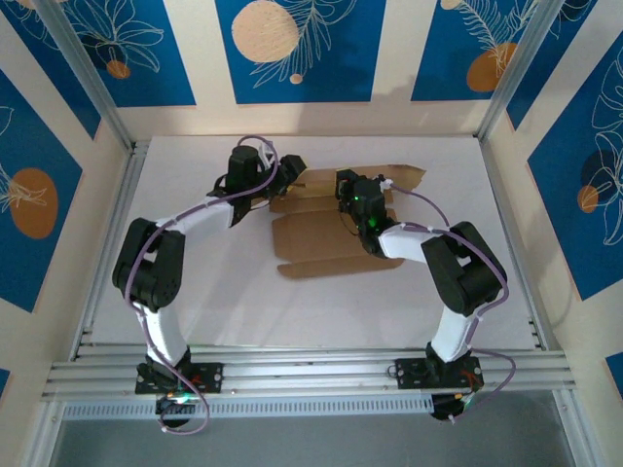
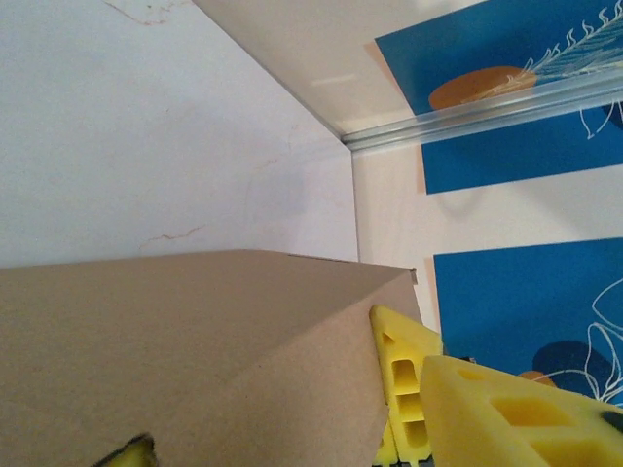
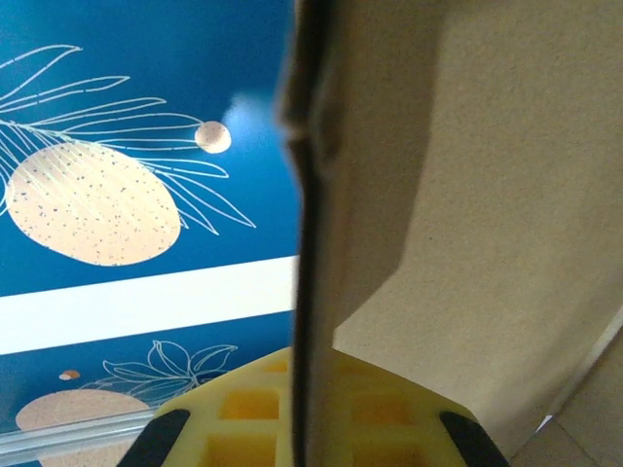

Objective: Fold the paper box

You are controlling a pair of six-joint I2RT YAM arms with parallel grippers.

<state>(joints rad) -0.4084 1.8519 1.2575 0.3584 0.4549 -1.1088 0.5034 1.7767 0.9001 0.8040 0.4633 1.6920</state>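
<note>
**Item 1: paper box (image 1: 321, 238).** Plain brown die-cut sheet. It lay on the white desk (image 1: 214, 292), toward the far half and between your two arms. The near panels lay flat and unfolded. The far part sat beneath both pincers.

**Item 2: right pincer (image 1: 352, 193).** It was positioned over the far-right part of the sheet. In your right wrist camera a cardboard edge (image 3: 310, 243) ran upright through the middle of the frame, with the yellow pad (image 3: 243, 418) behind it. Condition: clenched on that edge of the paper box, holding a flap raised off the sheet.

**Item 3: left pincer (image 1: 287, 178).** It was positioned at the far-left edge of the sheet. In your left wrist camera a tilted cardboard panel (image 2: 195, 360) crossed the lower frame, and the yellow fingers (image 2: 506, 409) stood just beside its right corner. Condition: you could not tell whether it was released or grasping the panel.

**Step in hand (judged).** Early in the fold: you were lifting the far flaps while most creases lay unworked. The next move called for turning the raised flap over along its crease without dragging the sheet, so the left side needed to brace or pin the cardboard.

**Not determinable.**
- The creases and tabs under the arms were hidden.
- The flap's full outline was cut off in both wrist cameras.
- Contact between the left fingers and the panel was unclear.
</note>
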